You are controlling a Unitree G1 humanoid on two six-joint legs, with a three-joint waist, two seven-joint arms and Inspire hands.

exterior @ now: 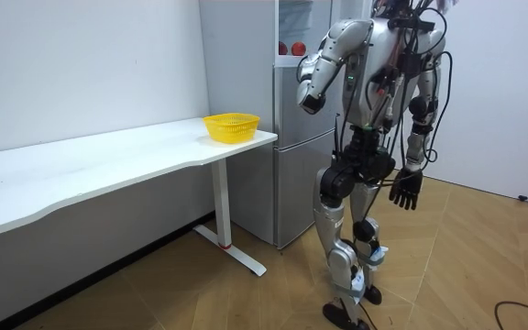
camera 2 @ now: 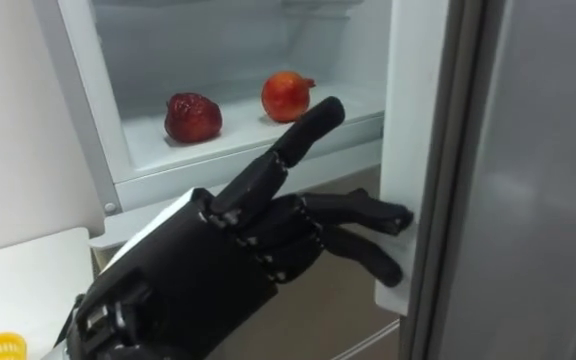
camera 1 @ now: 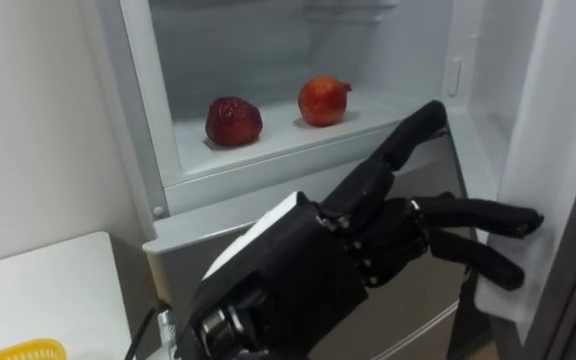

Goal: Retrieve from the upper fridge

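Close head views and distant room view, both onto fridge (camera 1: 248, 50).

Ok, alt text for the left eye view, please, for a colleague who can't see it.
The robot's left hand, fingers straight, touches the edge of the open fridge door. Behind it, a dark red fruit and an orange-red fruit sit apart on the upper fridge shelf.

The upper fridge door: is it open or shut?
Open. Two red fruits show on the shelf inside, and straight fingers of the left hand touch the edge of the swung-out door.
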